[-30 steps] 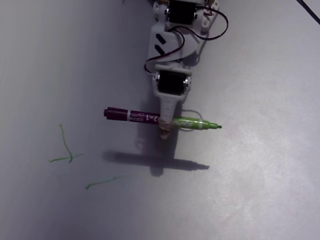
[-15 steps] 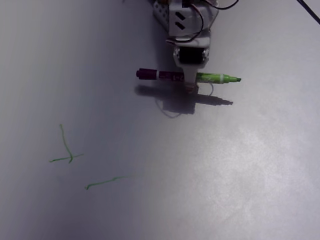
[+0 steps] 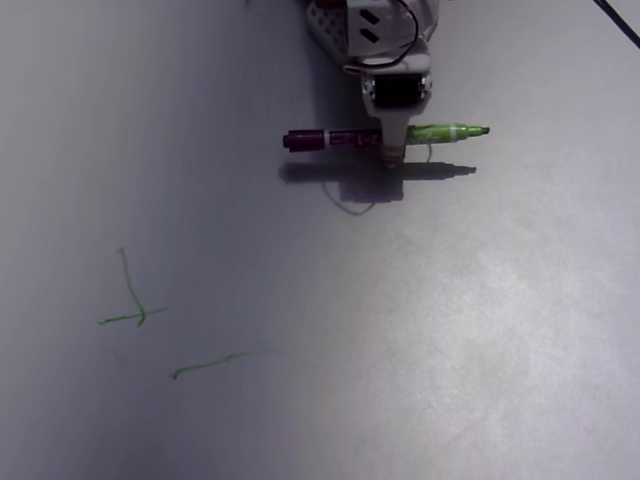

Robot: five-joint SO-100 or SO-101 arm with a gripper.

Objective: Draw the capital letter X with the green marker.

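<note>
In the fixed view, a marker (image 3: 345, 139) with a purple barrel and a green front end and tip (image 3: 455, 131) lies level, tip pointing right. My white gripper (image 3: 392, 152) comes down from the top edge and is shut on the marker near its middle. The marker hangs a little above the grey surface, with its shadow (image 3: 380, 175) just below it. Green strokes are drawn at lower left: a rough crossed mark (image 3: 133, 300) and a separate short line (image 3: 205, 366).
The grey drawing surface (image 3: 450, 330) fills the whole view. A black cable (image 3: 618, 22) crosses the top right corner. The arm's white body (image 3: 375, 30) sits at the top centre.
</note>
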